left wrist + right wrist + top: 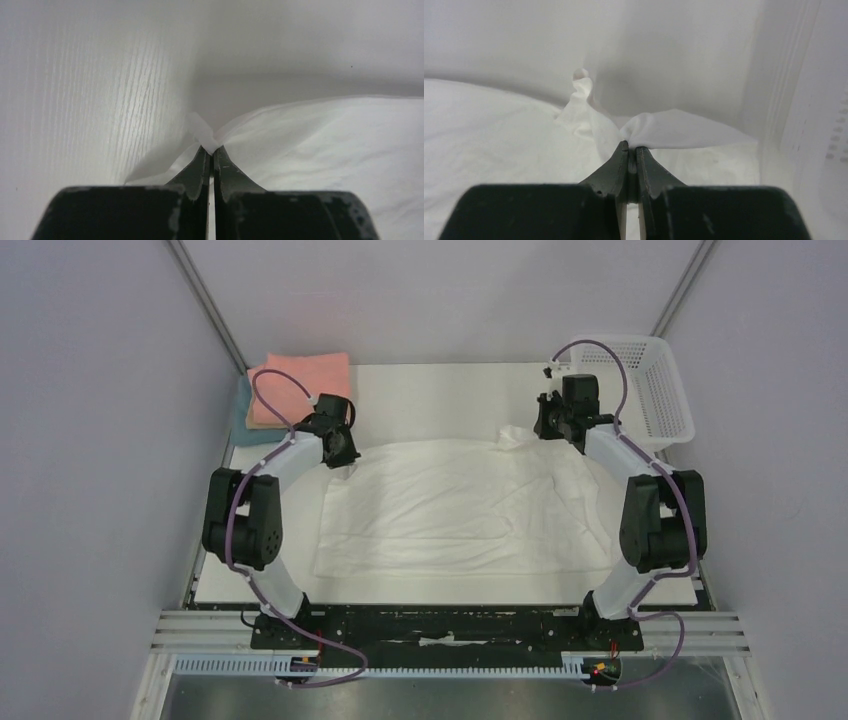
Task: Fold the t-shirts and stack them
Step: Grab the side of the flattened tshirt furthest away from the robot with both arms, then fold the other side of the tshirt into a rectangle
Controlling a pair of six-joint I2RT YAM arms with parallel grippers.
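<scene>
The big white shirt [460,505] lies spread across the middle of the top view, pretty wrinkly, and it covers only part of the bench [430,390]. Its far edge is pinched at two spots, one toward the upper left and one toward the upper right.

The left tool [343,455] sits at the shirt's upper left corner. In the left wrist view, the left tool [212,152] has its dark fingers [197,167] squeezed together on a small tuft of white cloth poking out past the tips. The rest of the shirt [325,145] fans out to the right of the frame, and bare bench is on the left.

The right tool [545,425] is at the upper right part of the shirt, near a bunched-up bit of fabric. In the right wrist view, the right tool [629,147] is also clamped shut on a fold of the shirt [499,130]. The cloth flares out to the right just past the tips, and a crumpled ridge rises to the upper left.

In the upper left of the top view, off the white shirt, there's a folded salmon-pink shirt [302,385] lying on top of a blue one [243,410] that peeks out along its left side. In the upper right is a white plastic basket [660,390], sitting just beyond the right arm.
</scene>
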